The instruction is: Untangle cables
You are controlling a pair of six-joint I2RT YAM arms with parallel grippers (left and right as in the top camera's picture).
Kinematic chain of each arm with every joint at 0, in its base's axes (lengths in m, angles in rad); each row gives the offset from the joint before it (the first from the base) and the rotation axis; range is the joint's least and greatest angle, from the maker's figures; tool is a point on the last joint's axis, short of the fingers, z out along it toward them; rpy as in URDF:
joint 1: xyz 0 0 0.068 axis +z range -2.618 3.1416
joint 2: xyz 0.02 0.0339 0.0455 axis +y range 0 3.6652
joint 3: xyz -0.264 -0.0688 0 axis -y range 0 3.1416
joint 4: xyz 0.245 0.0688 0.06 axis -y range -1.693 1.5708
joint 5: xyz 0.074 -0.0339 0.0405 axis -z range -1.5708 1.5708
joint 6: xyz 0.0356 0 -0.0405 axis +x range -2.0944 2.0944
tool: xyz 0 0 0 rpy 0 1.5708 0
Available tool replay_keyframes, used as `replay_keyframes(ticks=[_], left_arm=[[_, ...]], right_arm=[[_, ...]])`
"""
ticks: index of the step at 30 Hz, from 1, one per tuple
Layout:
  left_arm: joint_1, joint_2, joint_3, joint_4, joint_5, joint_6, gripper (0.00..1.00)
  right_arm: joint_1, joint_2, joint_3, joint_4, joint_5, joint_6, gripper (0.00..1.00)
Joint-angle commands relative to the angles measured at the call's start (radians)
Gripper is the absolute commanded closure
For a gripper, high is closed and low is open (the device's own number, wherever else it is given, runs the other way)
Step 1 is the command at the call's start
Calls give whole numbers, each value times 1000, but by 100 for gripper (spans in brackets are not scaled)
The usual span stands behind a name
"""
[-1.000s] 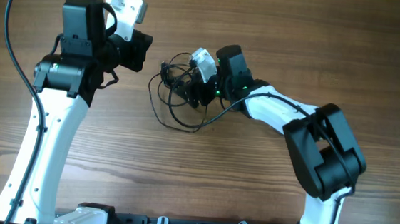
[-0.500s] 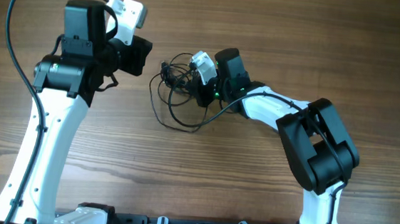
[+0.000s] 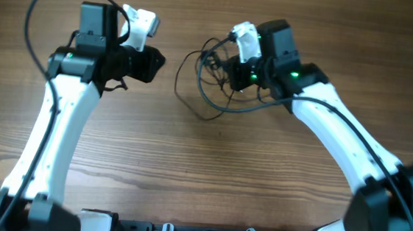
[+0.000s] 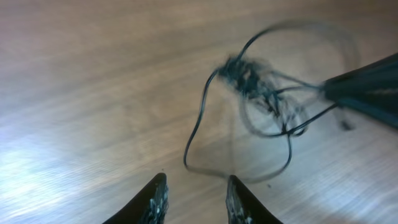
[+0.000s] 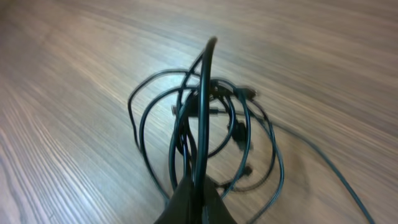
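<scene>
Across the whole scene lies the brown wood-grain table (image 3: 188, 166); from its near edge the white-and-black left arm (image 3: 57, 133) rises along the left side, and the white-and-black right arm (image 3: 344, 148) sweeps in from the near right corner, both reaching toward the far middle; between their ends sits the tangle of thin black cables (image 3: 207, 93), several loose loops crossing one another, one wide loop sagging toward the near side while the denser knot lies farther and to the right, against the right arm's end; the right gripper (image 5: 196, 202) is clenched, its black fingers pressed together on one strand that arcs up from the tips, the other loops spread on the wood just beyond; the left gripper (image 4: 196, 199) is released, its two dark fingertips (image 4: 157, 198) apart with bare wood between them, facing the tangle from the left, near its nearest loop but apart from it; the small plug ends are too blurred to count.
</scene>
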Motion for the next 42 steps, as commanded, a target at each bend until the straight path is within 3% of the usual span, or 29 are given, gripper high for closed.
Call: replay_keyframes(ticks=[1,8,16,17,24,30,42], left_arm=[[-29,107,0,16,175,-1,67],[-162,283,0,150,396,81,66],[-252,308,0,304,424,80,61],[-252,308,0,304,424,80,62],[-251,308,0,303,359,76,96],[-249,308,0,299,240,73,96],[-250,308,0,254,241,73,96]], right_arm=[[3,-71,16,-71,116,3,96],[3,-111,16,-111,118,7,96],[3,-111,16,-132,118,14,96],[3,-111,16,-132,118,14,96],[3,-111,16,-132,118,14,96],[3,-111,16,-128,119,33,96],[3,-111,18,-62,91,57,96]])
